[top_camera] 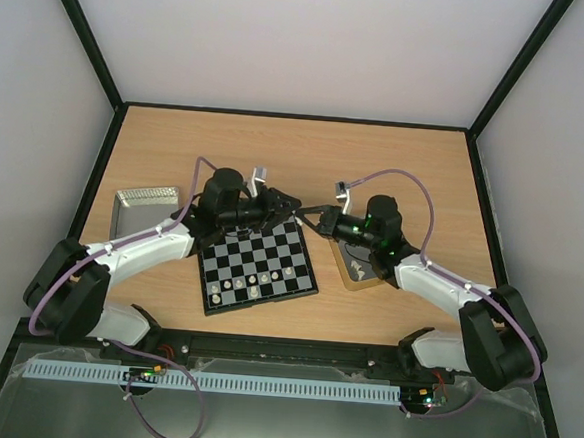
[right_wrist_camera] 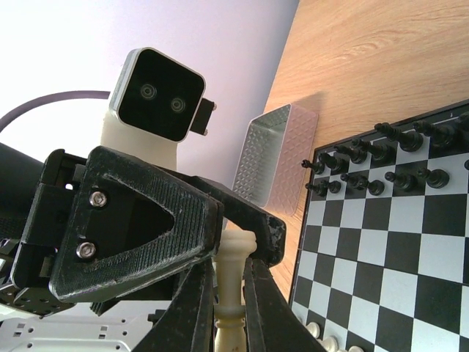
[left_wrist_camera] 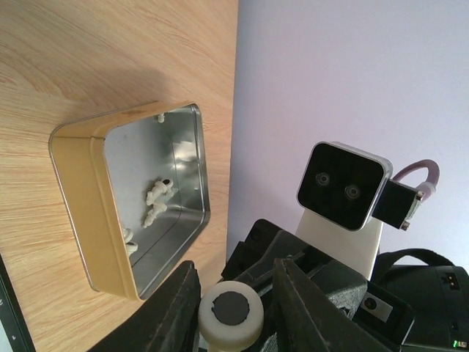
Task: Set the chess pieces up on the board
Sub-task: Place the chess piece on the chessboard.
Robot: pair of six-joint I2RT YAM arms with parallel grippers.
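My two grippers meet tip to tip above the far right corner of the board (top_camera: 258, 269). The right gripper (right_wrist_camera: 229, 293) is shut on the stem of a tall white chess piece (right_wrist_camera: 236, 253). The left gripper (left_wrist_camera: 231, 312) is closed on that piece's round felt-bottomed base (left_wrist_camera: 231, 323), its fingers (right_wrist_camera: 146, 235) pressing on both sides. Black pieces (right_wrist_camera: 381, 158) fill the board's two far rows. Several white pieces (top_camera: 242, 288) stand in the near rows. More white pieces (left_wrist_camera: 157, 192) lie in the gold-rimmed tray (left_wrist_camera: 77, 191).
The gold-rimmed tray (top_camera: 353, 273) lies right of the board under the right arm. A silver tray (top_camera: 145, 201) lies to the board's left, beyond the left arm. White walls enclose the table on three sides.
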